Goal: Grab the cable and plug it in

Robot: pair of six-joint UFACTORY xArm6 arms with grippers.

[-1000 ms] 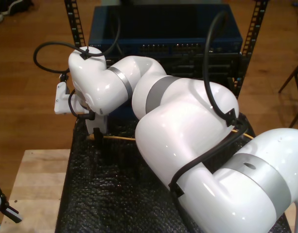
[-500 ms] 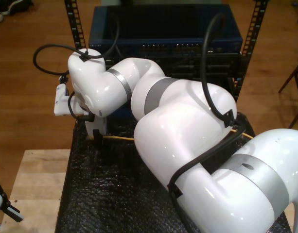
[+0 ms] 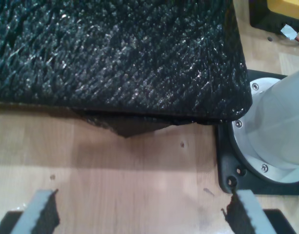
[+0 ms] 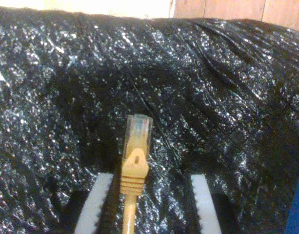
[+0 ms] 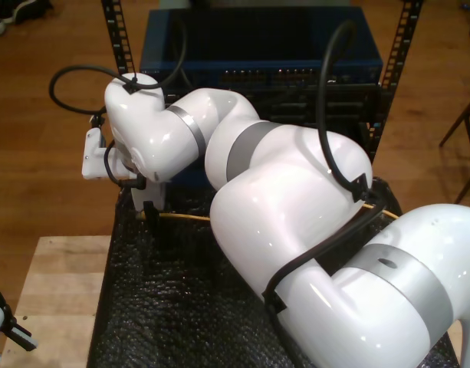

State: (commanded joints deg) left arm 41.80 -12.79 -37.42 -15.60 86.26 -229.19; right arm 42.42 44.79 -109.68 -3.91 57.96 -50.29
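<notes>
Low at the exterior view's left edge, my first gripper (image 5: 4, 331) above the pale wooden tabletop (image 5: 62, 291); two fingers (image 3: 42, 212) spread wide, bare wood between them, close to the edge of the black crinkled mat (image 3: 115, 53) and beside one round arm base (image 3: 281, 126). Further right, my second gripper (image 5: 149, 208) pointing down onto the mat, fingers (image 4: 98, 204) parted and straddling one yellow-orange cable (image 4: 132, 195), not clamped on it. Cable flat on the mat, nearer one finger than the other, running off toward the exterior view's right under the white arm (image 5: 296, 207). One clear plug (image 4: 138, 127) at its end, lying just past the fingertips. Behind, two black rack posts (image 5: 118, 38), holding between them one blue unit (image 5: 258, 50) with a row of ports along its front; too small to count the ports
</notes>
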